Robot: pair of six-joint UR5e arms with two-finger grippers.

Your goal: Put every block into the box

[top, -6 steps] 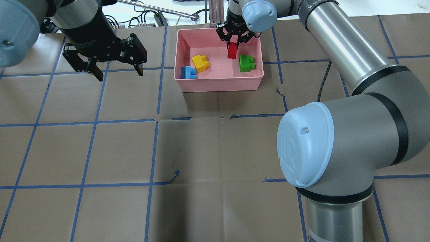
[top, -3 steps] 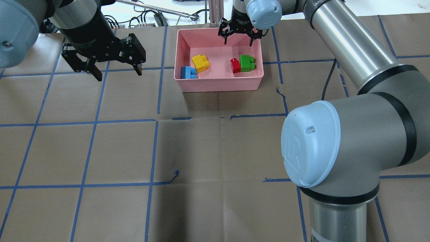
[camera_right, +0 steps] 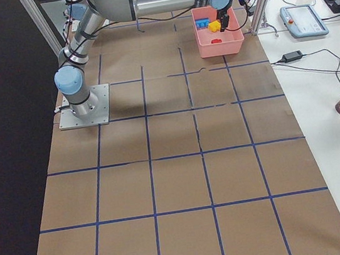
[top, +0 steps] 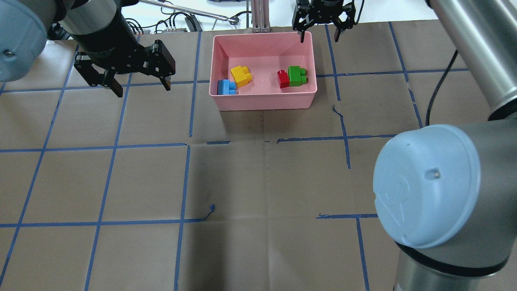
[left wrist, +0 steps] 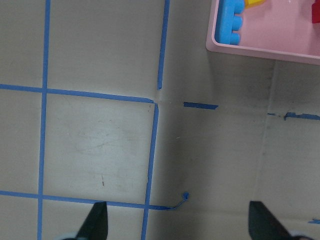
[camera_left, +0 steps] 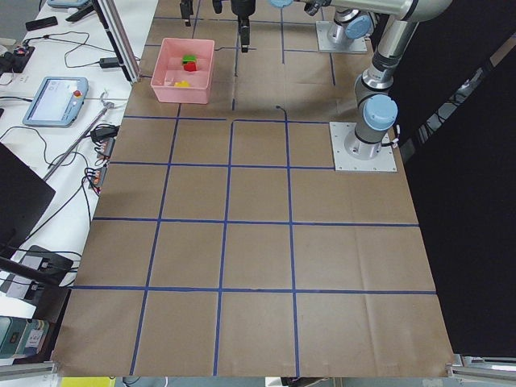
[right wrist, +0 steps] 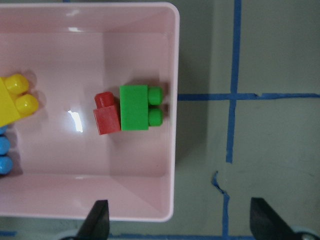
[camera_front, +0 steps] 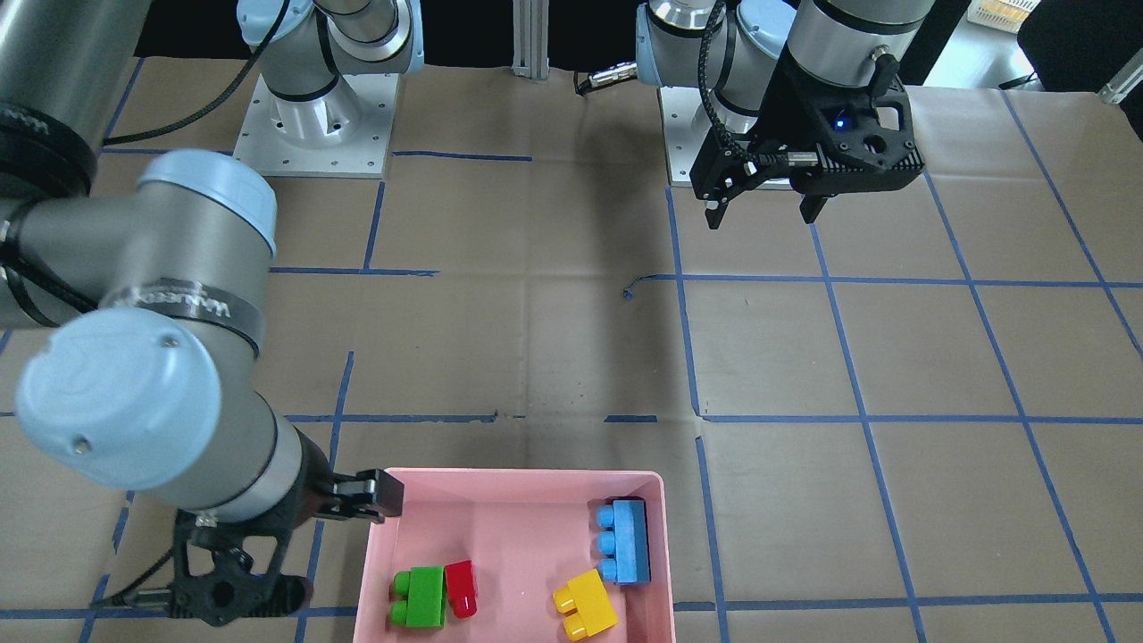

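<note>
Brown paper crossed by blue tape lines (top: 115, 145) covers the table (top: 258, 182); a white bench with cables runs beyond its far edge. In the overhead view the pink box (top: 262, 103) sits at 12 o'clock, shallow and round-rimmed, its long axis running 9 to 3. All four blocks lie inside on their sides. The green block (top: 297, 76) has its studs toward 3 o'clock, and the red block (top: 283, 79) touches its 9 o'clock face. The yellow block (top: 241, 75) lies askew just beside the light-blue block (top: 226, 87) in the near-left corner. The left gripper (top: 143, 89) hangs at the box's 9 o'clock, spread wide and empty. The right gripper (top: 320, 38) is above the box's 1 o'clock corner, likewise released.

Pink box (top: 262, 101), red block (top: 283, 79), green block (top: 297, 76), yellow block (top: 241, 76), light-blue block (top: 226, 87)
</note>
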